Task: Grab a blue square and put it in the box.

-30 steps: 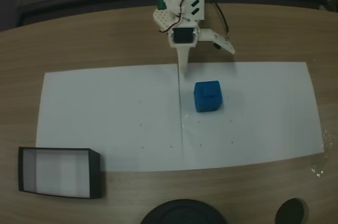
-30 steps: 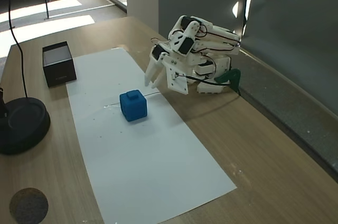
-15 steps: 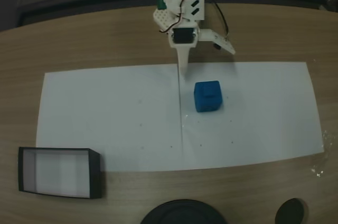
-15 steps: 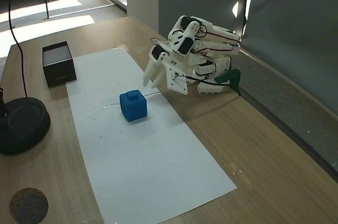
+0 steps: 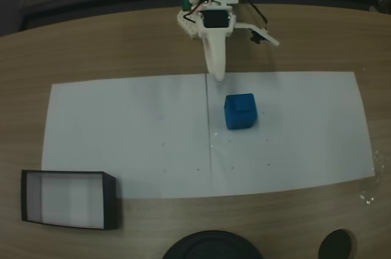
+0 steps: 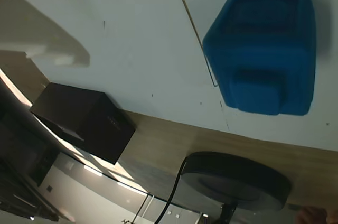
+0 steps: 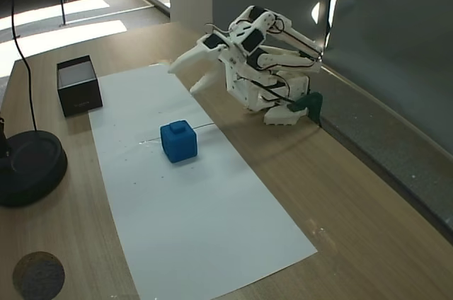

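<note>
The small bright-blue cube with rounded edges and a raised square stud on top [image 5: 240, 111] sits on a long white sheet of paper [image 5: 122, 137] spread over the wood-grain table [image 5: 91, 45]. In a fixed view from above, the cube lies just past the paper's centre crease toward 3 o'clock. The white plastic two-finger gripper [image 5: 244, 51] hangs above the paper's far edge, at about 11 o'clock from the cube and apart from it. Its jaws are spread: one long finger [image 5: 215, 60] points toward the paper, the other juts out toward 3 o'clock.

The shallow rectangular box with thin black walls and a pale floor [image 5: 67, 200] rests on the table at the paper's 7 o'clock corner, well apart from the cube. A large dark round disc [image 5: 211, 245] and a smaller dark disc [image 5: 337, 244] lie at the table's 6 o'clock edge.

In another fixed view, the gripper [image 7: 187, 77] is lifted clear of the table, fingers open, at 12 o'clock from the cube [image 7: 178, 141]; the box [image 7: 78, 85] is at 10 o'clock.

In the wrist view the cube [image 6: 264, 49] sits at 2 o'clock, the box [image 6: 84, 121] at 8 o'clock, and one pale finger [image 6: 42, 42] at 10 o'clock
</note>
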Controlling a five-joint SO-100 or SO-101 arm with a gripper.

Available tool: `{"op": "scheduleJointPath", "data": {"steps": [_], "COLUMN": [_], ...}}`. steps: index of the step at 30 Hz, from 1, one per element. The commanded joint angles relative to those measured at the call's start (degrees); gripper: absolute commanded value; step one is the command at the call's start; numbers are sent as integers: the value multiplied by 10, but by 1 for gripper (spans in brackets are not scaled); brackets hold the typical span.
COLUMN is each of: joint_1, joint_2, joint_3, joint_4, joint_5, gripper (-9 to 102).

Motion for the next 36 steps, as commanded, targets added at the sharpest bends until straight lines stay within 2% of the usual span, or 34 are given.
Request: {"op": "scheduleJointPath", "data": {"steps": [1, 6, 12, 16, 22, 24, 30, 36], "joint_1": [0, -28, -171, -250, -255, -246, -183, -149], "joint_2": [-63, -255, -479, -578, -681, -704, -784, -838], "joint_3": [-87, -230, -399, -438, -437, -442, -443, -448], "joint_4": [6, 14, 88, 128, 123, 98, 36, 35], "joint_5": [1, 4, 77, 117, 121, 121, 137, 138], "gripper": [33, 34, 34, 34, 34, 34, 35, 39]}}
